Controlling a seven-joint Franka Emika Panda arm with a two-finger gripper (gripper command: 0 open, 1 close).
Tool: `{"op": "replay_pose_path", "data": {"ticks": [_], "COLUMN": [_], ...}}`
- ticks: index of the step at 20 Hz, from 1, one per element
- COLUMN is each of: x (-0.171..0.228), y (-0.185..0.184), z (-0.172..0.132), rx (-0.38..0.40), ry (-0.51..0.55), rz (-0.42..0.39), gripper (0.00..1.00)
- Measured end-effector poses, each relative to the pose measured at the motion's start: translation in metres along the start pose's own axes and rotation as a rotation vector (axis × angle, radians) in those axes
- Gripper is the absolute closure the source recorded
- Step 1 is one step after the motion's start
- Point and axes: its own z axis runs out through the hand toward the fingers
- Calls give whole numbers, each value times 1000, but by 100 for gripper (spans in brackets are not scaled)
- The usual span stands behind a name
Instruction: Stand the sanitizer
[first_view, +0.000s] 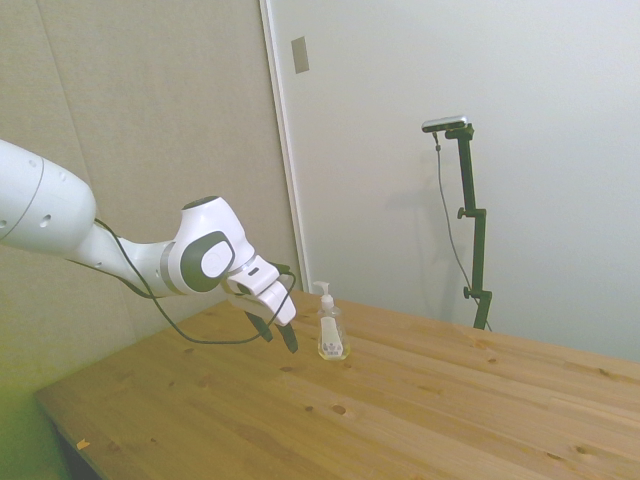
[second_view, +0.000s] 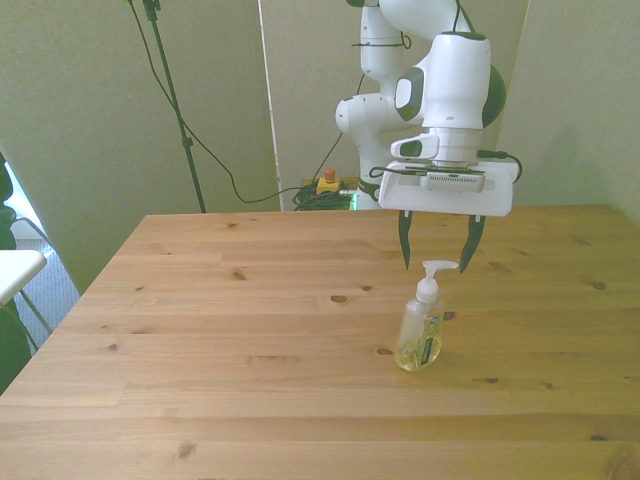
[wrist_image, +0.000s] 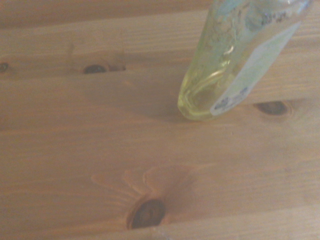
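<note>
We see the sanitizer (second_view: 420, 328) upright on the table (second_view: 200, 330), long axis vertical. The gripper (second_view: 438, 244), fingers released and holding nothing, hangs at its 12 o'clock in the front view.

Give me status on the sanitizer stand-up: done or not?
Looks done: the sanitizer stands upright on the table, pump on top, base flat on the wood in the wrist view. Nothing in hand: the gripper is open and clear of the bottle, behind it. Left: at most pulling the arm away.
</note>
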Motion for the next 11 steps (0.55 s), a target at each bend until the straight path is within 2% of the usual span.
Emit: {"op": "replay_pose_path", "data": {"ticks": [5,11], "x": [-12,-32], "y": [32,74], "z": [-14,-24], "rx": [-9,-18], "ry": [-46,-106], "rz": [7,-23], "gripper": [0,0]}}
